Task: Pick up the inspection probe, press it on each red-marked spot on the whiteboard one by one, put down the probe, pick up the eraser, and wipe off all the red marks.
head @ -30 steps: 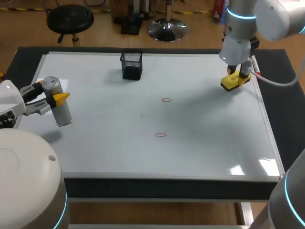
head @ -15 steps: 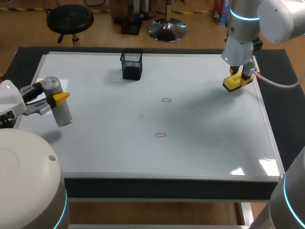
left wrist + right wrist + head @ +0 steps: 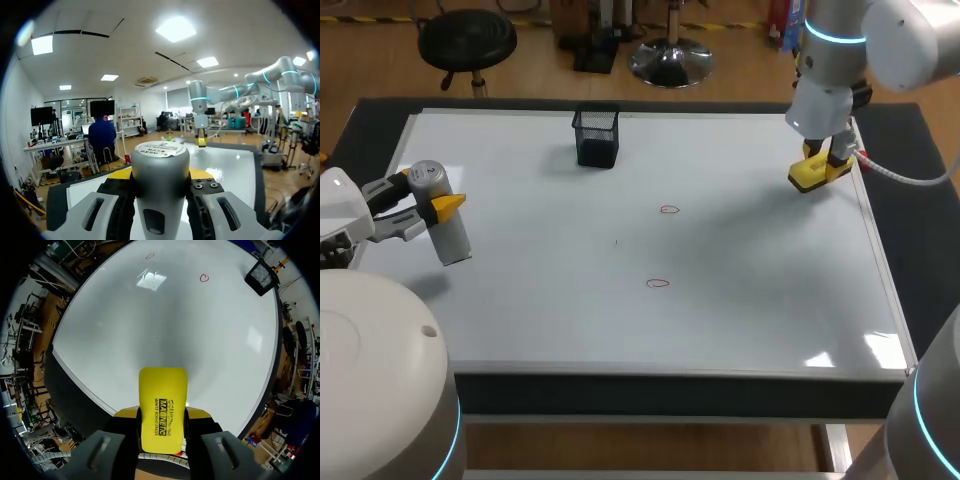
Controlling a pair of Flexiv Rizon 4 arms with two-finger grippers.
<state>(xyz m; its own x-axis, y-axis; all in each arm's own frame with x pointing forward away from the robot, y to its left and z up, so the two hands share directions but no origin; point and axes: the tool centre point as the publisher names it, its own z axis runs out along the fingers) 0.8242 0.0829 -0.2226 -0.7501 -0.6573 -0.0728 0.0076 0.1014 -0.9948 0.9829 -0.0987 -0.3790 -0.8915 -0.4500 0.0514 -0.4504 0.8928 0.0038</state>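
Holding probe [image 3: 445, 225] in closed left jaws, not yet set down, and eraser [image 3: 815, 172] in closed right jaws; wiping judged outstanding, both red marks [image 3: 668, 209] intact well ahead.

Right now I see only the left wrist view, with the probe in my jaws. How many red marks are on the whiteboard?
Observer: Two, the farther mark and the nearer mark, both around the middle of the whiteboard, to the right of your probe.
Operator: Where is the eraser?
Observer: The right jaws are shut on the yellow eraser, by the board's far right edge.
Operator: Anything else on the board?
Observer: A black mesh holder stands by the far edge, apart from both marks.
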